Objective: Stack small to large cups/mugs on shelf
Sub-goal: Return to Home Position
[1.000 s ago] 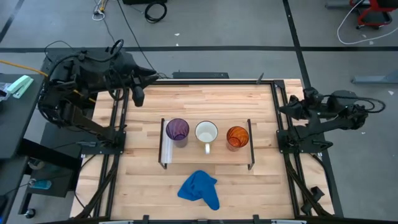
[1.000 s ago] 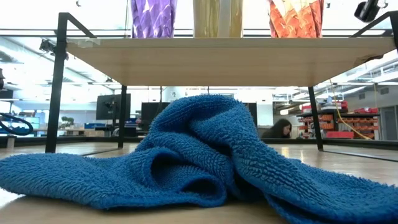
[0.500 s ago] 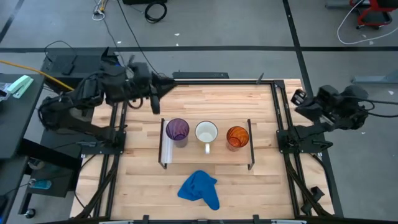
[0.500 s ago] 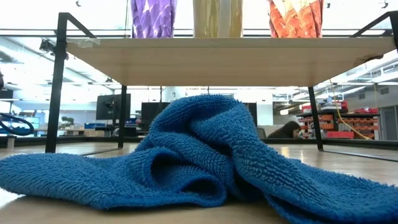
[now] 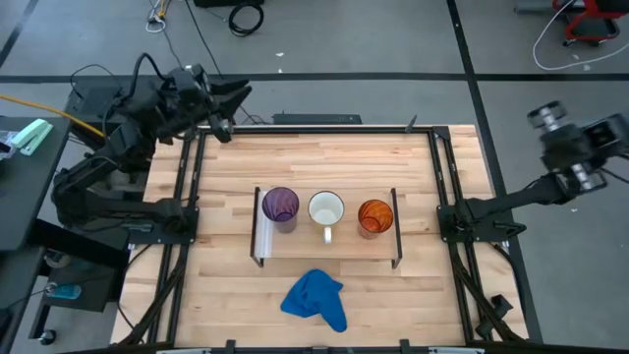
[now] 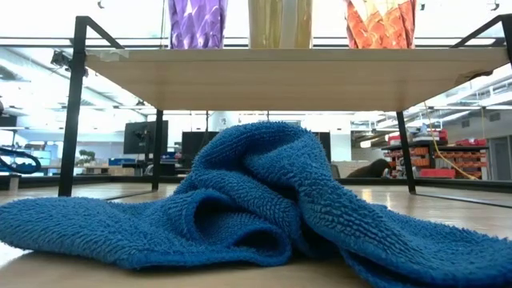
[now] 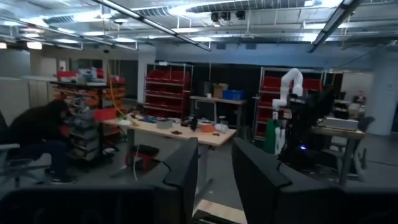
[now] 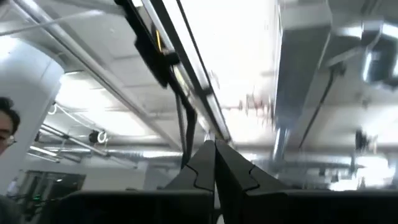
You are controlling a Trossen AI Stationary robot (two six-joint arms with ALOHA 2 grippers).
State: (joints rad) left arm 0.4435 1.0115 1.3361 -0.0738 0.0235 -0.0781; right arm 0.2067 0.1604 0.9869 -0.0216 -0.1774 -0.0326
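Observation:
Three vessels stand in a row on the shelf (image 5: 327, 239), a low light-wood board on black legs with a white strip at its left end. They are the purple cup (image 5: 280, 206), the white mug (image 5: 326, 209) with its handle toward the near edge, and the orange cup (image 5: 374, 215). The low view shows the bases of the purple cup (image 6: 198, 22), the mug (image 6: 280, 22) and the orange cup (image 6: 380, 22) on the board (image 6: 288, 76). My left gripper (image 5: 226, 113) (image 7: 215, 158) is open at the far-left corner, pointing level into the room. My right gripper (image 5: 548, 118) (image 8: 216, 152) is shut, raised beyond the right edge, pointing up at the ceiling.
A crumpled blue cloth (image 5: 316, 300) lies on the tabletop in front of the shelf and fills the low view (image 6: 256, 200). Black frame rails (image 5: 187, 197) run along both sides of the table. A person sits in the room beyond (image 7: 37, 140).
My left arm has swung out over the table's far-left part, then drawn back and up to the far-left corner. My right arm has pulled away past the right edge, risen and tipped its gripper upward. The cups, shelf and cloth have stayed put.

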